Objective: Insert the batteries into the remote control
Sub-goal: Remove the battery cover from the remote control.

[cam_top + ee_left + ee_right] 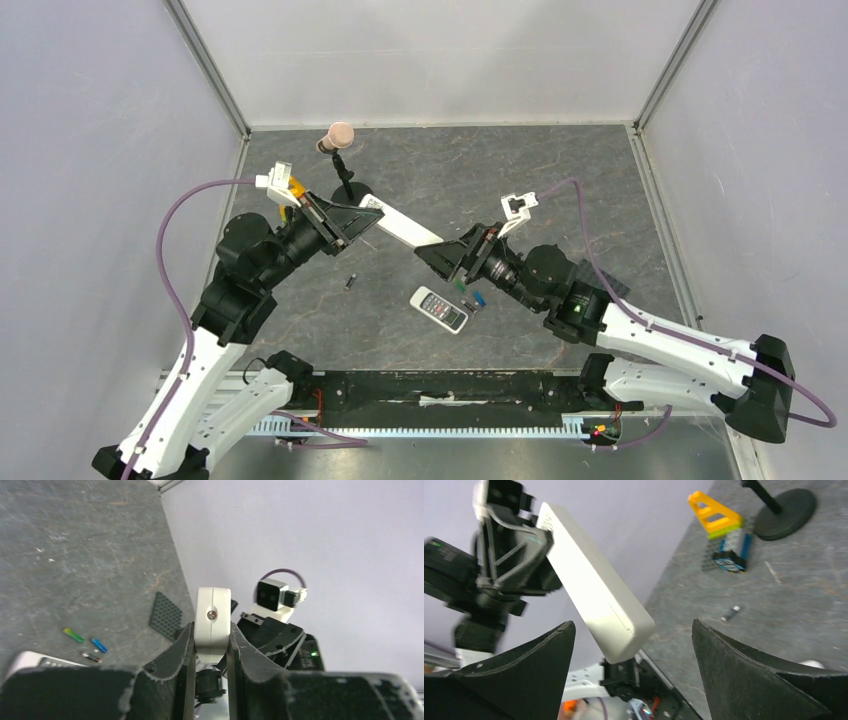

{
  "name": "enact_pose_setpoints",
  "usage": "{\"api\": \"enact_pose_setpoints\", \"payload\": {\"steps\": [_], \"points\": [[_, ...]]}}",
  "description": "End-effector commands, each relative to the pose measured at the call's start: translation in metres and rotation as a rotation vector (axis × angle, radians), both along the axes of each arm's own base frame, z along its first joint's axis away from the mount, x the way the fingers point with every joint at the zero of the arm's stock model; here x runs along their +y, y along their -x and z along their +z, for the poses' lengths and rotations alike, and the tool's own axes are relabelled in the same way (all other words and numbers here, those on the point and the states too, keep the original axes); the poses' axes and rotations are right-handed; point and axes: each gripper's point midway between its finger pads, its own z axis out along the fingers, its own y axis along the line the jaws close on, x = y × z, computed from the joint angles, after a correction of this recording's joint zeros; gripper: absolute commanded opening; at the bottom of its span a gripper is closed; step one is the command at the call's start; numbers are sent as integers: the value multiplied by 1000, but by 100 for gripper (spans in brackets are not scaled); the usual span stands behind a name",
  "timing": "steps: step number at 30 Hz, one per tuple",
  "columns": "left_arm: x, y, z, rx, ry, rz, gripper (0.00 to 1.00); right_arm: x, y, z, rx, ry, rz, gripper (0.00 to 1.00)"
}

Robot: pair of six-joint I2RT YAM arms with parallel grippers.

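**A:** What's on the left?

**B:** The left gripper [362, 216] is clamped on one end of a long white remote [405, 228]. It holds the remote off the table [560, 190], slanting toward the right arm.

**A:** Anything under it?

**B:** A lone dark battery [350, 282] lies on the table by itself, well apart from the others.

**A:** And the short remote?

**B:** The short remote [438, 309] lies flat near the middle with its buttons up. Neither arm is touching it. Just beside its right end are a green battery [73, 635], a blue battery [98, 644] and a grey battery [91, 656], all loose on the table.

**A:** What about the right side?

**B:** The right gripper [631, 625] has its jaws spread wide. One finger sits on each side of the long white remote's free end, with a gap showing on both sides, so it is gripping nothing.
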Motion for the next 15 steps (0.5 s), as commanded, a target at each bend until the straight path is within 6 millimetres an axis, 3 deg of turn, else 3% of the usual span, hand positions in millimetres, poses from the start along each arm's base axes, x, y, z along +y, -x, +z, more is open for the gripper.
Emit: {"api": "enact_pose_setpoints", "payload": {"steps": [1,5,9,15], "points": [[-5,7,25,63,187,-21,2,1,10,61,1,-338,54,87],[-9,11,26,93,229,-54,2,5,18,78,-22,-427,112,83],[-10,13,26,101,270,-64,2,11,21,82,0,-466,156,78],[-12,13,18,115,284,-81,2,23,22,80,28,-473,192,52]]}}
